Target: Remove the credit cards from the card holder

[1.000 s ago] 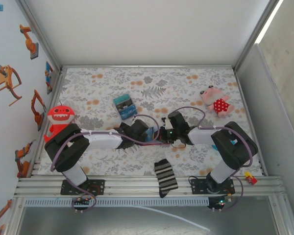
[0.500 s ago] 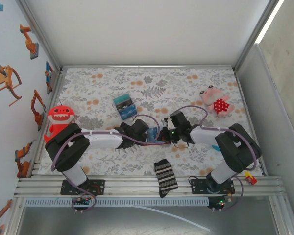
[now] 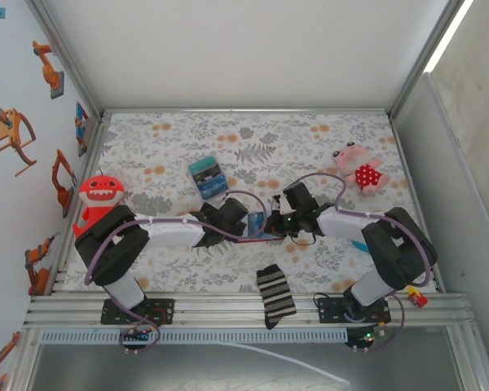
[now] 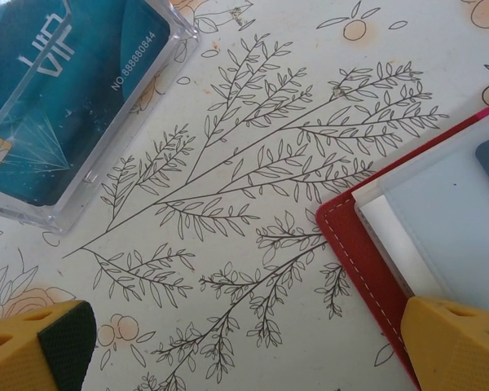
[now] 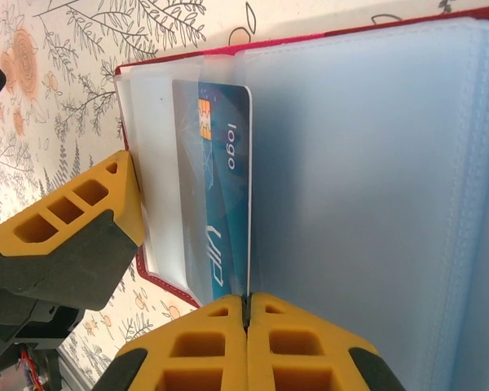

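The dark-red folding card holder [image 4: 354, 252] lies open on the floral counter [image 4: 253, 163], near centre. Our left tool [image 4: 244, 350], spread wide, sets one finger on its cover, probably pinning it. Our right tool [image 5: 246, 314] is closed at the end of the sleeved teal plastic credit card [image 5: 220, 195], seemingly to draw it out.

Robot-lab test cell: aluminium-profile frame [image 3: 228, 305], white panel walls [image 3: 253, 49], floral-cloth table [image 3: 310, 134].
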Motion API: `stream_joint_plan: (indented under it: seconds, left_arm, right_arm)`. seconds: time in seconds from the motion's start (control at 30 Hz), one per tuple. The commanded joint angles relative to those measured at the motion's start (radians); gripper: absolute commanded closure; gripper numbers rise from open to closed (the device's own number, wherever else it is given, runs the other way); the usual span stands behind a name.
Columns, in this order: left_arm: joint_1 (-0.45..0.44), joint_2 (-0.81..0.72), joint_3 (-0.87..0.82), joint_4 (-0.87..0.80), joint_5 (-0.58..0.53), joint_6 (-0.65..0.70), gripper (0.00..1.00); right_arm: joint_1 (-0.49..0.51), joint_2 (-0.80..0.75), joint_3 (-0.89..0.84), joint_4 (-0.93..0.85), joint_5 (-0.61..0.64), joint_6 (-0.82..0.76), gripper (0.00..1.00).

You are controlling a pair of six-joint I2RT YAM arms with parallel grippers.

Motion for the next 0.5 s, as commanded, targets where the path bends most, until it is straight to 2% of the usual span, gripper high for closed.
stream_joint_plan:
  seconds: [0.0, 0.23, 0.47]
  left_arm:
    - [-0.006, -0.045, 0.029, -0.021, 0.032, 0.036, 0.03]
    - [-0.007, -0.074, 0.036, 0.039, 0.09, 0.045, 0.03]
    - [-0.009, -0.01, 0.059, 0.063, 0.151, 0.067, 0.03]
  right_arm:
    - [-0.009, -0.017, 0.03, -0.046, 0.014, -0.019, 0.99]
    - [-0.01, -0.024, 0.029, -0.051, 0.015, -0.018, 0.99]
    - [-0.011, -0.032, 0.024, -0.05, 0.021, -0.018, 0.98]
